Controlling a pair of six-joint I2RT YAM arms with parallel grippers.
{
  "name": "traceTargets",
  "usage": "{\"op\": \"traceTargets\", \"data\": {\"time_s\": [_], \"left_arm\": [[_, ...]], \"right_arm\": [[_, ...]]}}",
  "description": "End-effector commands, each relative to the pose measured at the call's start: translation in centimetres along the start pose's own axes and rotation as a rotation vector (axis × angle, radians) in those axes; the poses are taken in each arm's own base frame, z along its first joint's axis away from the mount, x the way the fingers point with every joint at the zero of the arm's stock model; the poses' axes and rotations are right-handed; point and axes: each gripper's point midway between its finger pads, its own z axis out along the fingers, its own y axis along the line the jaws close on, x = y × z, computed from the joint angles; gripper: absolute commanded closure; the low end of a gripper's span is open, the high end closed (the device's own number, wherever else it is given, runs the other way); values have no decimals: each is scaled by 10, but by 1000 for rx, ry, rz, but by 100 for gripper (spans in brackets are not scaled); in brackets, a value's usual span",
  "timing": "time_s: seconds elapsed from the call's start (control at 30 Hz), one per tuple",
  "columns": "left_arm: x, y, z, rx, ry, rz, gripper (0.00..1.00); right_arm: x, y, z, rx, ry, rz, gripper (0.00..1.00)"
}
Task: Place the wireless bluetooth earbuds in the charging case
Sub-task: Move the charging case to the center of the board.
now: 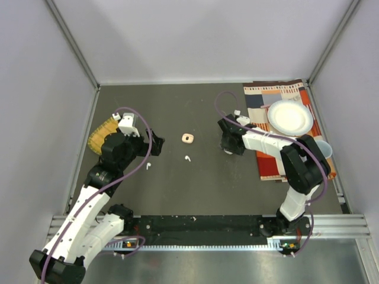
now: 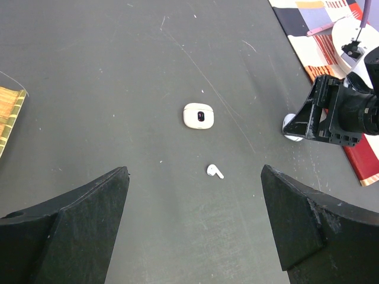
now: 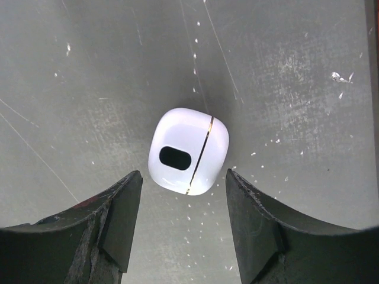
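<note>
Soft, even light falls from overhead on the table (image 1: pixel 177 112), which reads matt dark grey from above with only faint, diffuse shadows. The pale walls (image 1: pixel 35 89) look bright but not blown out. In the right wrist view the same surface turns pale and sheeny (scratches and specks glint), and the white charging case (image 3: pixel 188 151) is near overexposed yet sharp. The fingers (image 2: pixel 71 236) of the left gripper (image 2: pixel 194 168) are underexposed black and slightly soft.

Top camera looks down on the whole dark grey table (image 1: pixel 177 112). Left wrist camera looks down on it; both see the small peach rounded case (image 1: pixel 188 138). Right wrist camera points straight down, close.
</note>
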Motion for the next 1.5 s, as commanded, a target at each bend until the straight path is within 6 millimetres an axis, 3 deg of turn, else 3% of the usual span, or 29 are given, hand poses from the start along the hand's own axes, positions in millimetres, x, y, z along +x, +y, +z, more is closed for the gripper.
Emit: {"op": "traceTargets", "data": {"time_s": [0.0,0.43,0.83,0.93,1.07,1.2,1.27,1.47], "left_arm": [[-7,0,2,5,-35,4,2],[-8,-2,2,14,-33,2,2],[-8,-3,2,17,-31,0,2],[-9,-4,2,22,-33,0,2],[-7,-5,3,25,-27,-1,2],[-7,-5,3,27,-26,-4,2],[-7,-6,3,31,-28,-6,2],[-5,-7,5,38,-21,-12,2]], "right_arm": [[-2,-1,6,-8,-7,-30,41],[-2,-4,16,18,4,-21,42],[0,-14,16,20,-8,-130,69],[-2,-14,10,-25,-31,-206,70],[-10,13,-12,-238,-91,-300,70],[9,42,-46,-514,-44,-471,68],[19,45,-52,-566,-9,-525,68],[51,25,-36,-443,94,-663,67]]}}
